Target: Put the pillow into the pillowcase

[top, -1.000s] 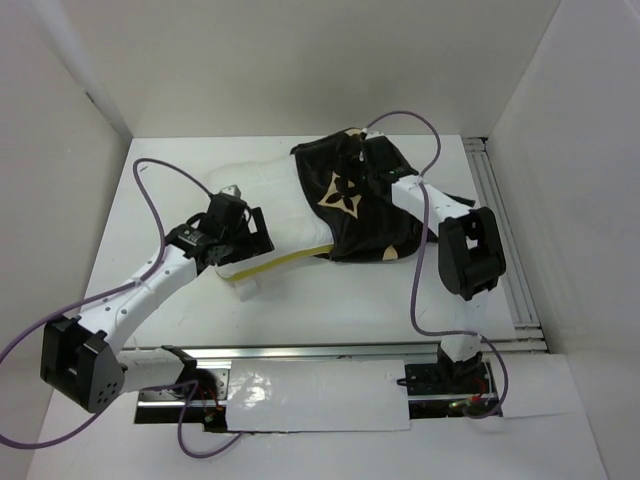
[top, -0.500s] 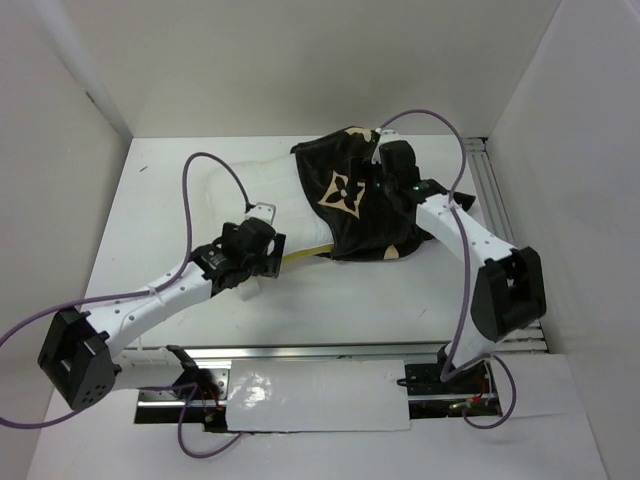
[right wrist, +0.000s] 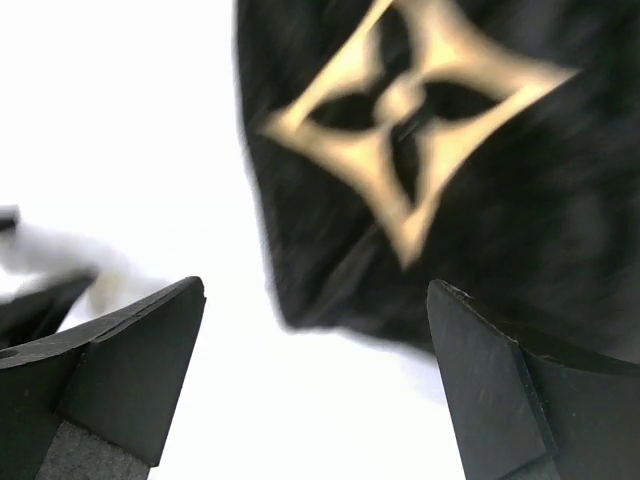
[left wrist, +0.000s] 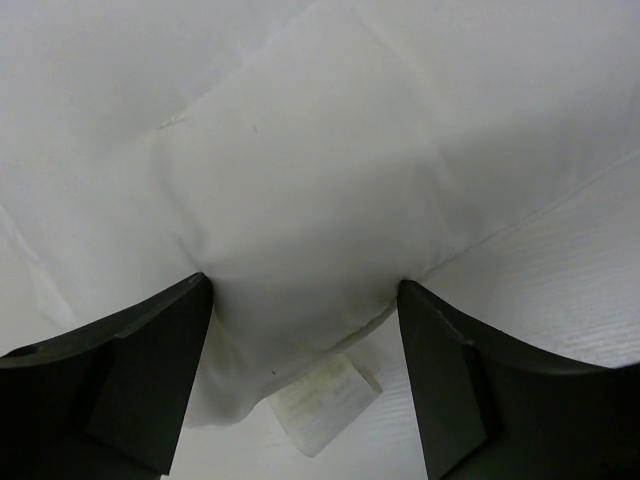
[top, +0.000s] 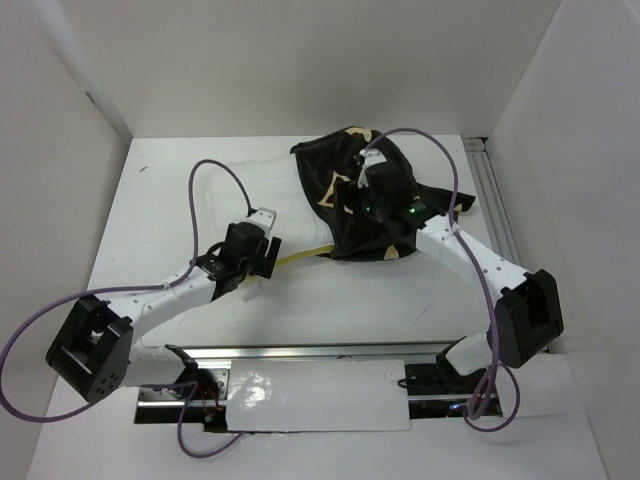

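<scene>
Left gripper [left wrist: 305,290]: at the pillow's [top: 265,185] near corner. Its jaws are wide apart, and the corner bulges between them, touching both fingers [left wrist: 150,370]. No squeeze shows.
Pillow: lies flat on the table [top: 330,300] with its left part bare. A yellow trim [top: 300,255] runs along its near edge.
Label [left wrist: 322,402]: small and white, just under the pillow's near corner.
Pillowcase [top: 362,236]: covers the pillow's right end, with a tan star motif [right wrist: 410,110] facing up.
Right gripper [right wrist: 316,288]: above the pillow's covered right end. Its jaws are spread wide and hold nothing. This view is blurred.
</scene>
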{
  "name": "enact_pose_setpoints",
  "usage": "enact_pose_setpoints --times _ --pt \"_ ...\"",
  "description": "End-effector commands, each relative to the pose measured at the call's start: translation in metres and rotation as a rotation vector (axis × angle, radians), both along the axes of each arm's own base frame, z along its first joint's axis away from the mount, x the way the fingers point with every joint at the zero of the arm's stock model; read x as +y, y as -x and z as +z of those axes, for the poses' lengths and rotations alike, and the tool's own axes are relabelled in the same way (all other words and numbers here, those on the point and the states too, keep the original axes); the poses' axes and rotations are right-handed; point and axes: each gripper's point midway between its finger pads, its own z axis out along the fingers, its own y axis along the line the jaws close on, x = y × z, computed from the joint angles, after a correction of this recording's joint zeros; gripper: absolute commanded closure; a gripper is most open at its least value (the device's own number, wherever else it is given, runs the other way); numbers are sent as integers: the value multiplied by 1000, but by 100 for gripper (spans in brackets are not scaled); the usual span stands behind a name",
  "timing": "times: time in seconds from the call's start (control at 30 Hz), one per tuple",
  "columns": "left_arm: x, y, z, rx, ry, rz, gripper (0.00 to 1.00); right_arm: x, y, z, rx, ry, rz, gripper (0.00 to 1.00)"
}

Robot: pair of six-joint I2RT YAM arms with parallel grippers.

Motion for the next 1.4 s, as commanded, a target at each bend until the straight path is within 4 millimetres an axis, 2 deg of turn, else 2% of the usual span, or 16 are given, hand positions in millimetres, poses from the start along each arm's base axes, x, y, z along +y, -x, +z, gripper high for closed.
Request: enact_pose_setpoints --times 0.0,0.1,0.2,0.23,0.27,0.3,0.33,0.4,0.5,0.53,0.7,0.73,0.87,1.03,1.1,1.37 --pt "-19 -10 -8 -15 56 -72 15 7 37 -8 60 15 26 1" --pt "-17 -10 -25 57 30 -31 15 13 47 -12 86 22 44 1" --pt "-27 -19 -29 83 28 -43 13 16 51 -14 84 43 45 1" --pt "-30 -21 -32 94 21 -59 19 17 53 -19 93 61 46 1" --pt "-34 -21 -35 115 23 -72 34 18 54 -19 88 69 43 1" --pt "-32 -18 -41 153 8 -64 99 16 53 -19 84 74 35 1" --pt "-32 -26 -37 152 2 -23 100 18 53 -23 93 80 26 3" --pt "-30 -27 -50 195 -24 8 100 22 52 -24 97 81 22 7" --pt "-31 -31 -33 174 6 87 100 27 58 -38 114 156 8 12" --pt "-40 -28 -28 175 39 62 100 25 57 -42 108 185 -10 13" --pt "-67 -23 30 113 235 -1 100 26 39 -45 95 218 -102 40" --pt "-69 -21 49 76 272 -18 100 21 33 -43 76 238 -135 42" --pt "-72 -12 93 -9 369 -58 100 21 21 -39 66 213 -152 43" --pt "-64 -5 124 -95 416 -61 100 4 13 -30 44 245 -240 43" --pt "-64 -1 129 -108 426 -82 100 -1 13 -30 42 256 -268 49" --pt "-64 3 126 -103 419 -82 100 -17 21 -19 49 283 -318 53"
